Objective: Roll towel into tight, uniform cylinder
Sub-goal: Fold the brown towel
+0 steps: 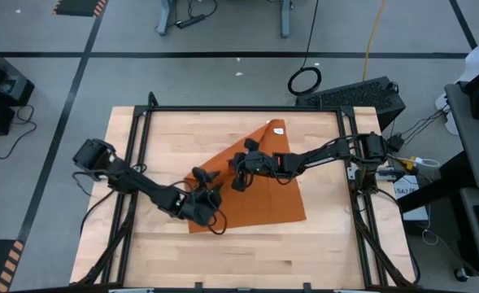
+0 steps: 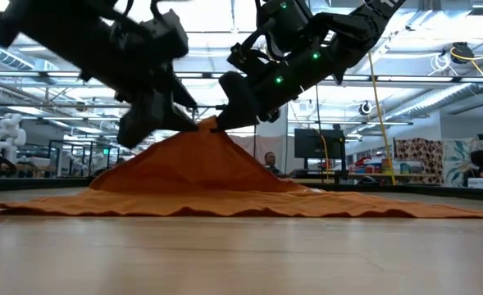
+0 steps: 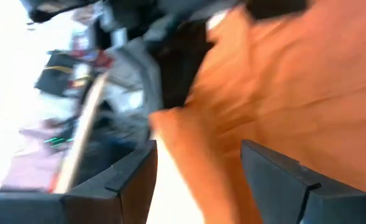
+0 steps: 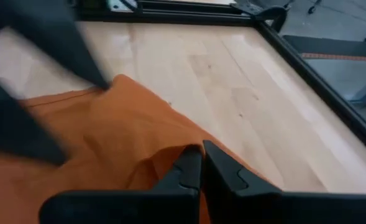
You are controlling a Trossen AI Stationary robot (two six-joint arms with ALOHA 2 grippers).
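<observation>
The rust-orange towel [image 1: 263,183] lies spread on the wooden table, its white-tagged corner [image 1: 278,128] toward the far edge. Near its left side it rises into a tent-like peak [image 2: 212,131]. My right gripper [image 4: 201,165] is shut on that raised part. My left gripper [image 3: 198,180] is open at the towel's left edge [image 1: 209,194], close beside the right gripper, with a strip of towel [image 3: 189,155] showing between its fingers. My right gripper pinches a raised fold of the towel [image 4: 184,150] between its two shut fingers. It slants down at the fold from the table's right side. The fold is lifted into a peak while the rest of the towel lies flat on the table. I cannot tell whether my left gripper touches the towel.
A black frame [image 1: 223,108] runs around the tabletop, and its rail [image 4: 307,81] shows in the right wrist view. Bare wood [image 1: 223,252] lies between the towel and the near edge. The room with desks and people shows beyond the table in the low view.
</observation>
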